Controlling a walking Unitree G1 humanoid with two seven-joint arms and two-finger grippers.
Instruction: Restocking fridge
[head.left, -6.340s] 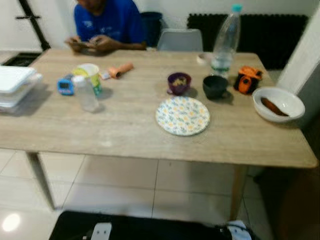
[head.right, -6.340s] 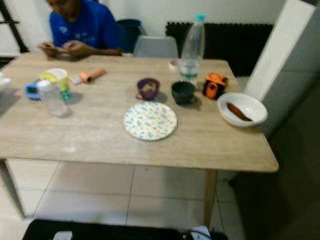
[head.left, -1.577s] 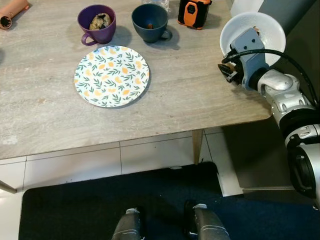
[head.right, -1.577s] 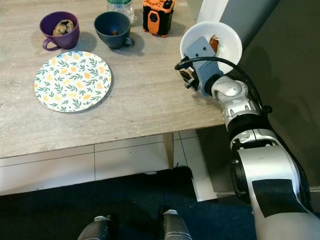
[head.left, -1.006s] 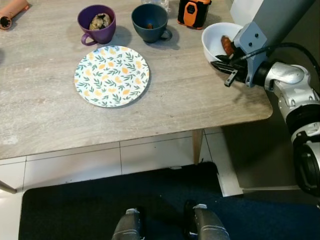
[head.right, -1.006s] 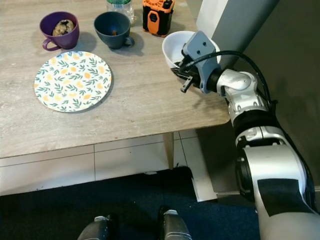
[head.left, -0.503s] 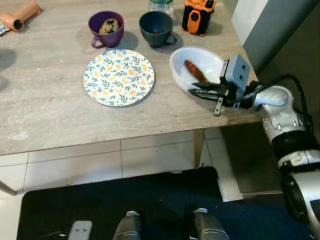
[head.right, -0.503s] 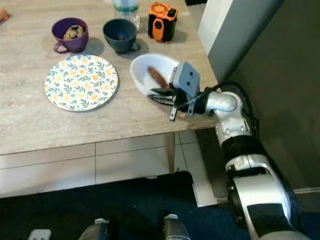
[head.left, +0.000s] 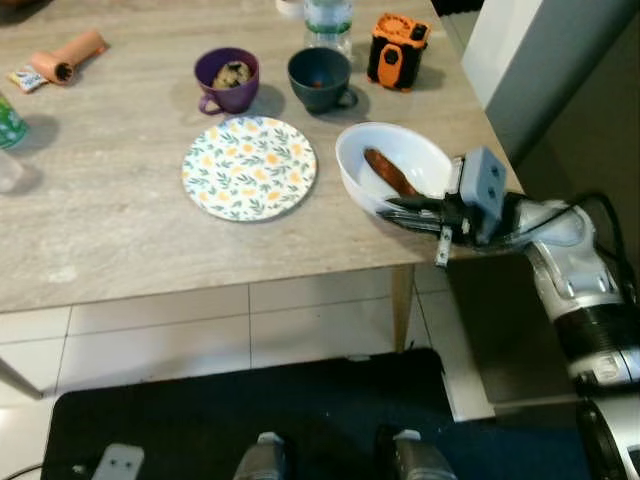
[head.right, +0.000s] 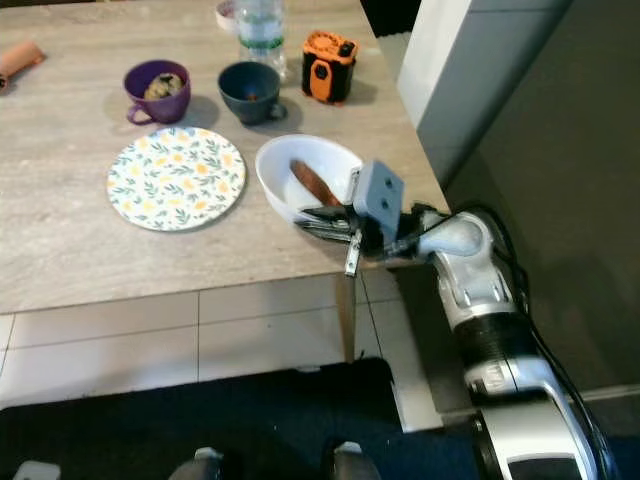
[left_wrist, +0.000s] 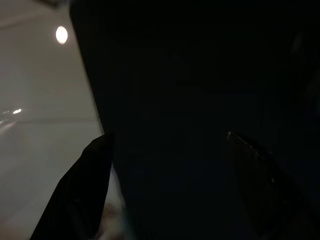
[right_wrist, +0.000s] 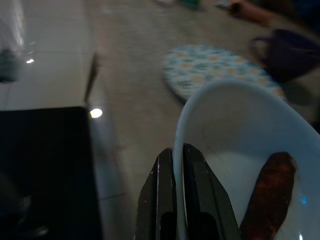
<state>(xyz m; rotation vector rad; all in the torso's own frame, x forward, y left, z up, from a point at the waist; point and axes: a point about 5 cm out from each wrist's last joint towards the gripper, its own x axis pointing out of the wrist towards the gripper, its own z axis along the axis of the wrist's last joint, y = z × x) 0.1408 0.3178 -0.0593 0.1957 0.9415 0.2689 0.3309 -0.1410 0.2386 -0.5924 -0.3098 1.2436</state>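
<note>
A white bowl (head.left: 410, 160) with a brown sausage (head.left: 390, 172) in it is resting on the wooden table (head.left: 120, 230), close to its right front corner. My right gripper (head.left: 393, 211) is shut on the bowl's near rim, reaching in from the right. In the right wrist view the two black fingers (right_wrist: 165, 200) pinch the thin white rim of the bowl (right_wrist: 235, 130), with the sausage (right_wrist: 267, 192) inside. In the left wrist view the left gripper (left_wrist: 167, 145) hangs open in the dark over the floor.
On the table stand a flowered plate (head.left: 249, 167), a purple mug (head.left: 227, 78), a dark blue cup (head.left: 319, 76), an orange device (head.left: 398, 48) and a water bottle (head.left: 327, 18). A grey-white cabinet (head.left: 540, 60) rises right of the table. A dark mat (head.left: 250, 420) lies below.
My right gripper closed on the bowl's rim and dragged the bowl from the far right table edge toward the front, nearer the plate. The camera has also shifted.
</note>
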